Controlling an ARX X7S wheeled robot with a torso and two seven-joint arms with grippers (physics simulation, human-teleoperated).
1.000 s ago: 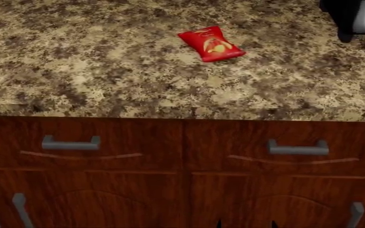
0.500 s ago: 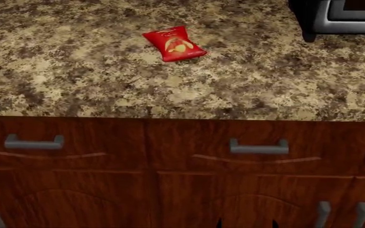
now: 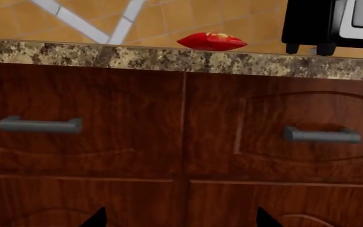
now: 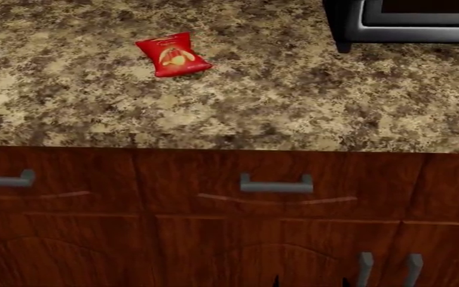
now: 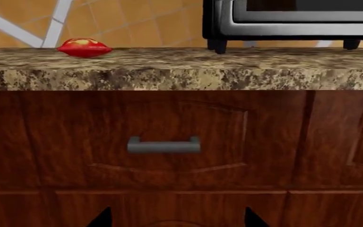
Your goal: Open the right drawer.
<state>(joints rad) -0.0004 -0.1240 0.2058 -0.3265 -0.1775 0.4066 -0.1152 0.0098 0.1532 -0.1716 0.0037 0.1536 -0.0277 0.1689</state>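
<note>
The right drawer (image 4: 349, 179) is a dark reddish-brown front, shut flush under the counter edge, with a grey bar handle (image 4: 276, 183) and a curved groove below it. It fills the middle of the right wrist view (image 5: 168, 118), handle (image 5: 163, 144) straight ahead. It also shows in the left wrist view (image 3: 307, 113). My right gripper (image 5: 176, 220) is open and empty, short of the front, below the handle. My left gripper (image 3: 180, 220) is open and empty, facing the seam between the two drawers.
The look-alike left drawer (image 4: 62, 179) sits beside it, with its handle (image 3: 39, 125). Cabinet doors with upright handles (image 4: 365, 268) are below. On the granite counter (image 4: 253, 107) lie a red chip bag (image 4: 172, 55) and a toaster oven (image 4: 405, 21).
The head view has shifted right: counter, bag and drawers slid left in the picture, the right drawer's handle now near centre, and more of the toaster oven shows. The drawer stays shut.
</note>
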